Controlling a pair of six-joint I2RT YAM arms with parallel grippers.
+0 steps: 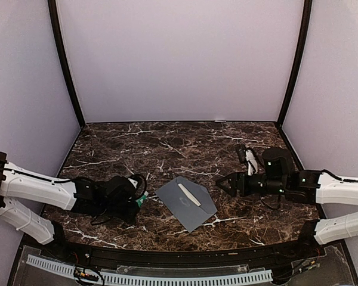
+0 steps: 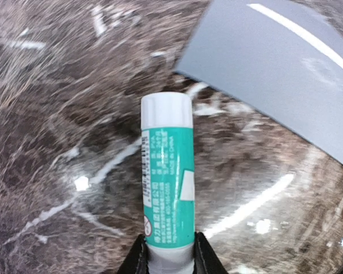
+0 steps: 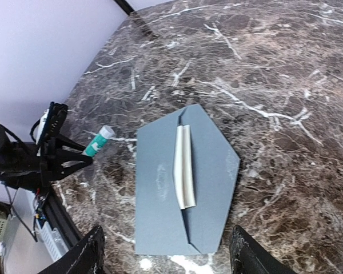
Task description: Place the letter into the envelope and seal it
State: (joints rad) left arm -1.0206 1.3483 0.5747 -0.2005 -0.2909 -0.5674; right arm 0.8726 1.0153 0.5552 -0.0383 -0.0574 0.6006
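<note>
The left pincer (image 1: 137, 198) is clenched on a white-and-green glue stick (image 2: 167, 171), whose white cap points toward the envelope (image 1: 188, 210) at its 3 o'clock. The grey-blue envelope lies flat on the dark marble surface (image 1: 167, 143), with the letter (image 1: 189, 195) showing only as a narrow cream strip across it. At the envelope's 3 o'clock the right pincer (image 1: 219, 184) hangs released, apart from it.
</note>
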